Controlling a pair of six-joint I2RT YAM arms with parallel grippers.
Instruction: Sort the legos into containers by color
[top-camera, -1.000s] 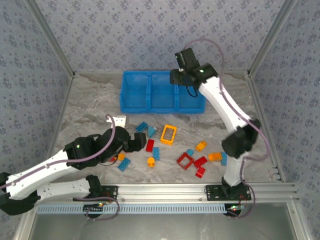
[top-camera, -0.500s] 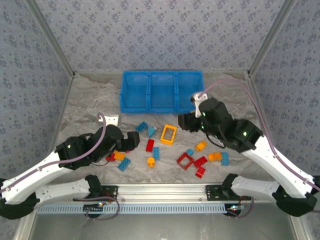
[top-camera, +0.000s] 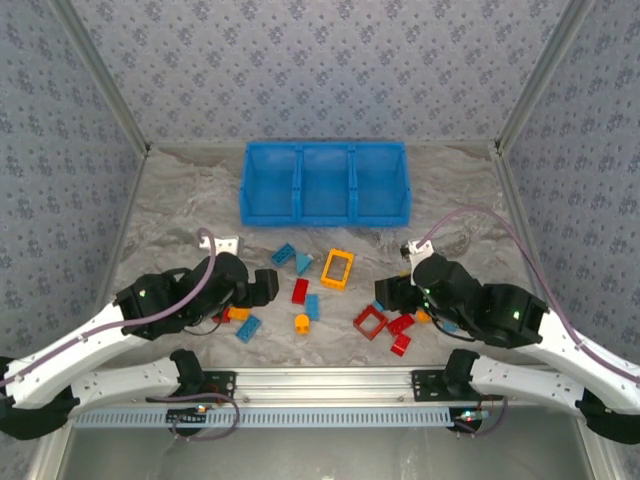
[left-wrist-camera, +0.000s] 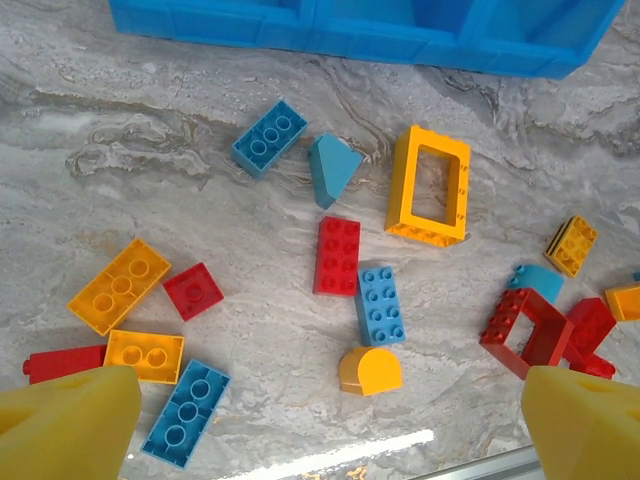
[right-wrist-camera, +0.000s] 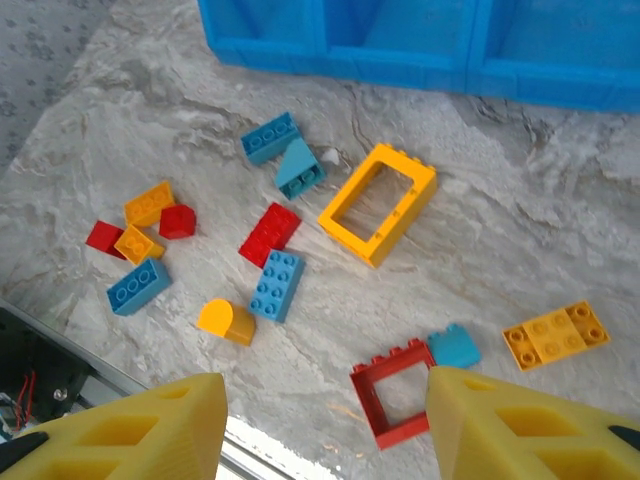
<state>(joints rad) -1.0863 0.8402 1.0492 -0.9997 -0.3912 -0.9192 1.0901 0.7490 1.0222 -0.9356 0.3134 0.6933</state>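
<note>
I see a bright blue three-compartment plastic tray (top-camera: 325, 215) at the far side of a grey marbled table (top-camera: 180, 210). Small red, light blue and orange-yellow plastic bricks (left-wrist-camera: 338, 256) lie scattered nearer than the tray, among them a yellow hollow frame (left-wrist-camera: 402, 190) and a red hollow frame (left-wrist-camera: 498, 322). Left jaws spread wide, right jaws partly spread; both hold nothing, over the bricks.

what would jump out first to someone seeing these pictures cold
The bright blue tray with three compartments stands out at the far side of the marbled table. In front of it lies a scatter of red, light blue and orange-yellow legos, the hollow yellow frame and red frame biggest among them. The left gripper and right gripper hang open over either side.
</note>
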